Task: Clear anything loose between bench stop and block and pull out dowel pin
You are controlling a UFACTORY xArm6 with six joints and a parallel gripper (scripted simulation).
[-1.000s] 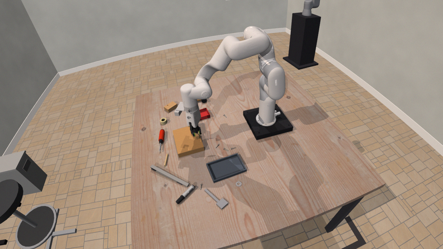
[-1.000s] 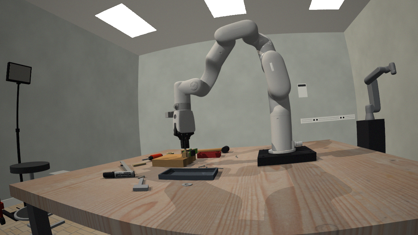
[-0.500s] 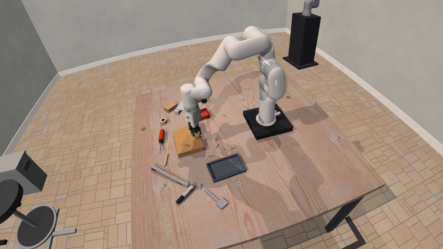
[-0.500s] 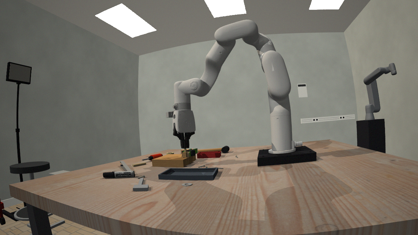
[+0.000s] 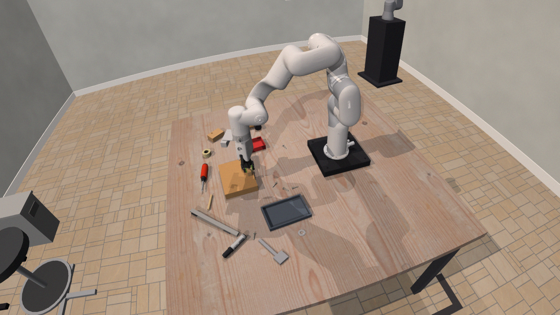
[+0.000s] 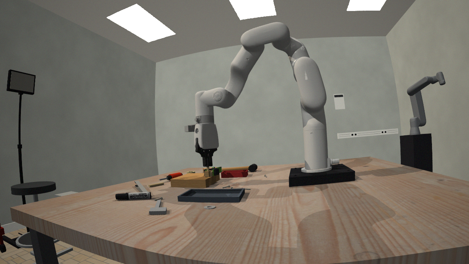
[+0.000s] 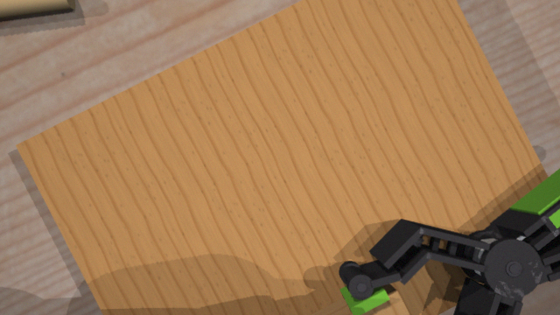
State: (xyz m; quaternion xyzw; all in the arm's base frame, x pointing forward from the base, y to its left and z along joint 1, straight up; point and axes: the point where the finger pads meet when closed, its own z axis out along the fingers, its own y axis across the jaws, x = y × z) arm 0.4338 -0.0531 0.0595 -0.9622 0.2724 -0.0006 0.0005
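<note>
The orange bench board [image 5: 237, 180] lies left of the arm's base. My gripper [image 6: 207, 163] points straight down over the board's far right corner. It is shut on the dowel pin [image 6: 207, 169], which stands upright in the small wooden block [image 6: 209, 173]. The black spring clamp with green pads [image 7: 481, 258] sits at that corner, one jaw [image 7: 360, 286] resting on the block. It also shows in the side view [image 6: 215, 169]. My fingers are out of the wrist view. I cannot make out the stop or anything loose beside the block.
A loose dowel [image 5: 209, 201], a red screwdriver [image 5: 204, 174] and a tape roll [image 5: 206, 153] lie left of the board. A red box [image 5: 258, 144] is behind it. A dark tray [image 5: 286, 211], several screws [image 5: 283, 187], a ruler [image 5: 214, 222] and a marker [image 5: 234, 245] lie in front.
</note>
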